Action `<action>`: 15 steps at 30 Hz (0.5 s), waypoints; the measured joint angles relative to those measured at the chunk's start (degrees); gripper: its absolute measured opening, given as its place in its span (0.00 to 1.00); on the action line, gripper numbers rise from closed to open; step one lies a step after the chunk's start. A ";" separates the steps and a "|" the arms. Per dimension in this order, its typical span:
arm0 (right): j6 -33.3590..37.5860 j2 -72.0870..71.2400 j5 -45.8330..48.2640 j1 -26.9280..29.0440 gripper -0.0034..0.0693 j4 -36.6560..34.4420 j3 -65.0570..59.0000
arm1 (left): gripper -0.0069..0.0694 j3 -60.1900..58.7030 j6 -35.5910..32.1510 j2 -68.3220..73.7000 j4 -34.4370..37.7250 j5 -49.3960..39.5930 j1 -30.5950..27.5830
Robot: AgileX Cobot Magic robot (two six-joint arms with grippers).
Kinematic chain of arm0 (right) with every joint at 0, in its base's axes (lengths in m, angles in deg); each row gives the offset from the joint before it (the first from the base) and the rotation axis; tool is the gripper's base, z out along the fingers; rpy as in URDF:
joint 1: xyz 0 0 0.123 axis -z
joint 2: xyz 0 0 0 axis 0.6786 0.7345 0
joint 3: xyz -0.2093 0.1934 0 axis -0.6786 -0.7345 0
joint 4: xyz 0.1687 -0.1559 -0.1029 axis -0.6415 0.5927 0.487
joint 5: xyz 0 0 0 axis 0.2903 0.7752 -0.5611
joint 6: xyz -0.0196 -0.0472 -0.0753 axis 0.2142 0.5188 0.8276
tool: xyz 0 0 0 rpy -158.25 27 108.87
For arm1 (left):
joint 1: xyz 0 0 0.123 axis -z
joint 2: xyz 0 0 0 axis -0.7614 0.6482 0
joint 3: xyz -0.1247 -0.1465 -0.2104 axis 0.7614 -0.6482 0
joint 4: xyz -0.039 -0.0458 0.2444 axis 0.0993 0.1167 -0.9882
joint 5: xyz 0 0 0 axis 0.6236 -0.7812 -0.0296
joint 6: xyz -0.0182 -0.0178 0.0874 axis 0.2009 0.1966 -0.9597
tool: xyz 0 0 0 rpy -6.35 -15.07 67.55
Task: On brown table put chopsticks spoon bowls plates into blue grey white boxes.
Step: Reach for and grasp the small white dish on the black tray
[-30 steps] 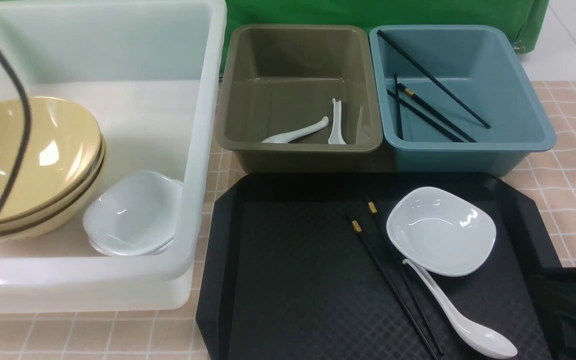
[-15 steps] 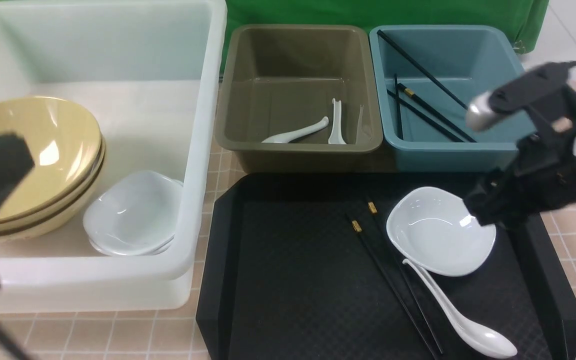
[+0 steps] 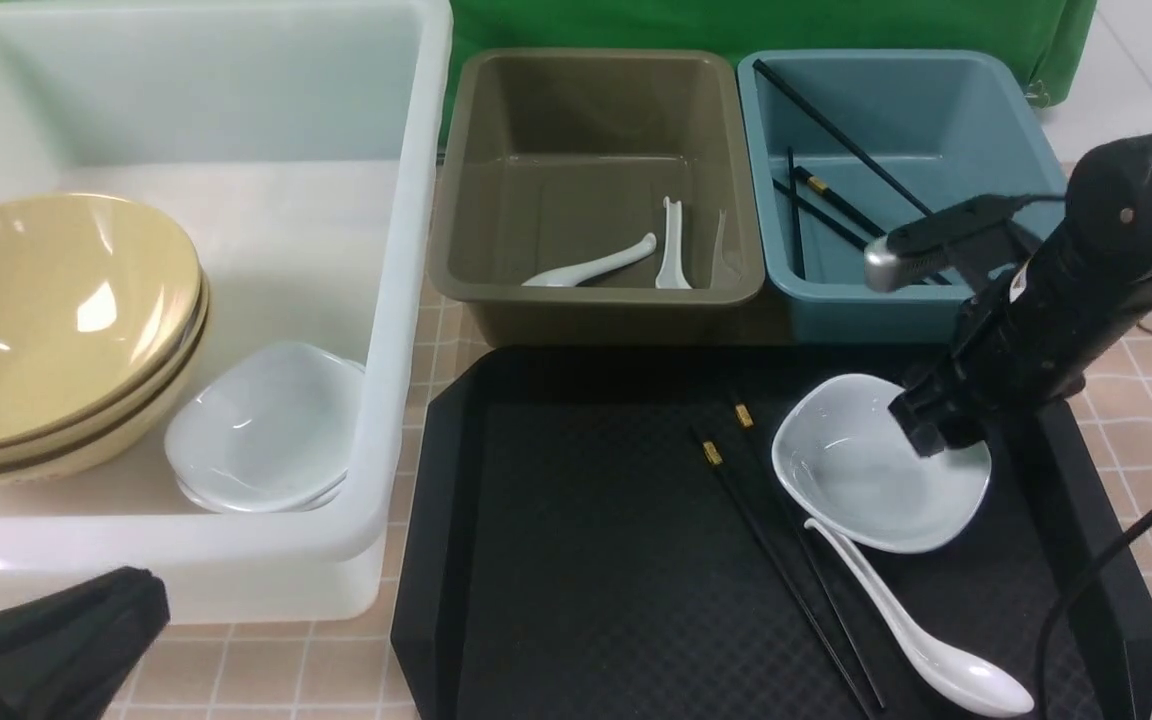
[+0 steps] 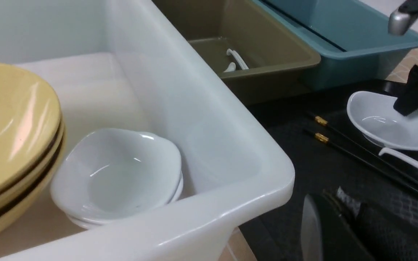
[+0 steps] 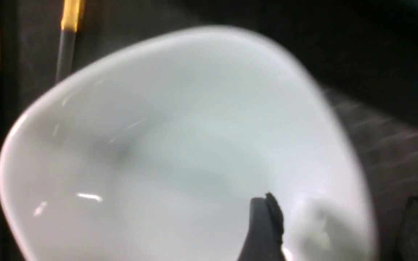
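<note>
Right gripper (image 3: 939, 437) has its fingers (image 5: 263, 224) spread astride the right rim of the white plate (image 3: 856, 470) on the black tray (image 3: 586, 560), near-right on the surface (image 3: 266, 670); plate looks glossy, stiff, chippable, probably slippery, so pinch that thin rim squarely.

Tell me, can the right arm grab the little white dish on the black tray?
Probably yes. The right arm is right at the dish on the tray, and its jaws seem to straddle the rim, one inside. Nothing blocks it; the spoon only lies by the near edge.
</note>
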 joint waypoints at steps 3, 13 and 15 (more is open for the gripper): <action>1.00 1.36 0.00 -0.59 0.71 -1.70 0.06 | 0.10 0.00 0.00 0.00 -0.47 0.84 0.00; 3.99 1.19 1.53 -1.14 0.34 -4.71 0.77 | 0.10 -0.06 0.65 0.00 -1.74 7.55 0.00; 4.37 0.23 2.29 -1.14 0.31 -5.19 0.77 | 0.10 -0.12 1.84 0.00 -1.85 10.95 0.00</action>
